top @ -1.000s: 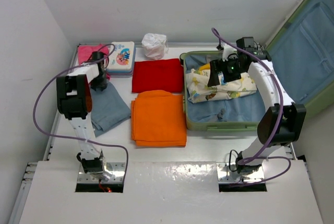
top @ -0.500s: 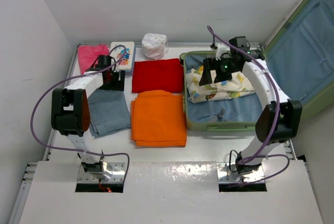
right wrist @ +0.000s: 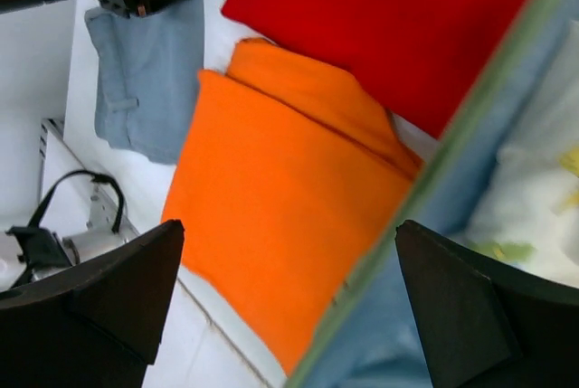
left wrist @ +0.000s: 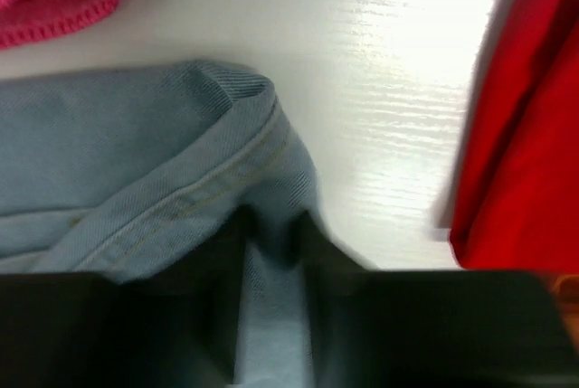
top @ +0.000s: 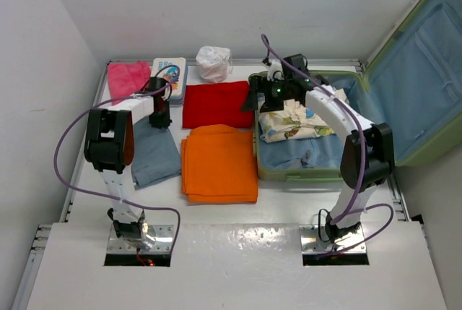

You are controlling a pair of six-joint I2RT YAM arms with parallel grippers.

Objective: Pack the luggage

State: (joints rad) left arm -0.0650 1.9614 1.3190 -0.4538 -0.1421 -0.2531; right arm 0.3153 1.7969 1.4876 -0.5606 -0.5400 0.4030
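Light-green luggage (top: 411,64) lies open at the right of the table (top: 289,196), its blue-lined lid raised and a printed cloth (top: 296,123) inside. The right gripper (top: 261,99) hovers over its left rim, fingers spread wide. The left gripper (left wrist: 271,243) pinches a blue denim cloth (left wrist: 109,171).

The left arm (top: 108,144) rises from its base, bends sharply at the elbow and reaches forward, a little to the right. The left claw (top: 161,113) points downward. Its fingers (left wrist: 217,316) stand close together and pinch a fold of blue cloth (left wrist: 271,334) between them. The right arm (top: 364,155) also bends at the elbow, and its forearm is stretched far to the left. The right claw (top: 256,100) hangs in the air with its fingers (right wrist: 109,298) wide apart, holding nothing.
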